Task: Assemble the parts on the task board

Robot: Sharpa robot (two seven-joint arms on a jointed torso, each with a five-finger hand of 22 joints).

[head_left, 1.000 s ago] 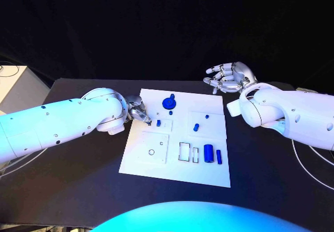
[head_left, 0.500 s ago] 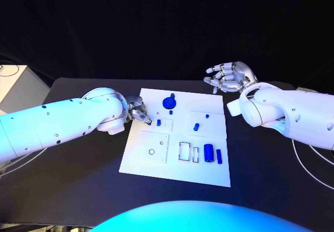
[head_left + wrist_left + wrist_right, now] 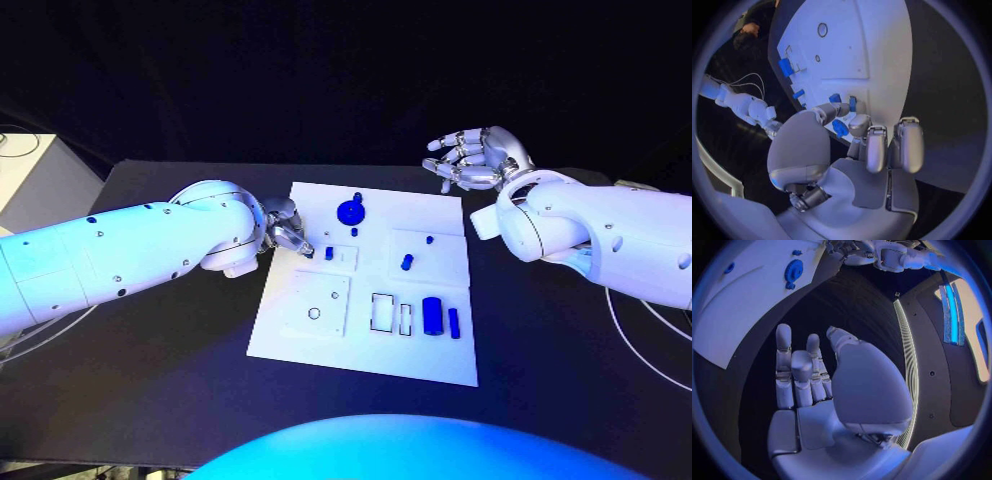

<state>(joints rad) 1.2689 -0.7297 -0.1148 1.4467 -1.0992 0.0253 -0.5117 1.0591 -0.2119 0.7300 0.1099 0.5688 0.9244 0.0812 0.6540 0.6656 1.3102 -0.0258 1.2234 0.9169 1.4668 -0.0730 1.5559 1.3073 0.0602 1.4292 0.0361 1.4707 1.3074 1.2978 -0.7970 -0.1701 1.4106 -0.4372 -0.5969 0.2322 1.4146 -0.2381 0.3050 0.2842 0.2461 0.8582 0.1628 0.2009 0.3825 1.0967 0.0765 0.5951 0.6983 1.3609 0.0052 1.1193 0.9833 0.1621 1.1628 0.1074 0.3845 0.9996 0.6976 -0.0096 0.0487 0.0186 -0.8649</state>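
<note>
The white task board point(image 3: 361, 345) lies in the middle of the black table. On it are a round blue gear-like part point(image 3: 351, 211), a small blue part point(image 3: 329, 254), another point(image 3: 407, 263), a blue cylinder point(image 3: 431, 317) and a thin blue pin point(image 3: 453, 322). My left hand point(image 3: 286, 232) hovers over the board's left edge, fingers curled. In the left wrist view its thumb and a finger pinch a small blue part point(image 3: 840, 128) just above the board point(image 3: 879, 45). My right hand point(image 3: 476, 160) is raised beyond the board's far right corner, fingers apart, holding nothing.
The board has a round hole point(image 3: 315, 314) and rectangular slots point(image 3: 384, 312) near its front. A white box point(image 3: 32, 180) stands off the table's left side. The right forearm point(image 3: 606, 240) reaches over the table beside the board's right edge.
</note>
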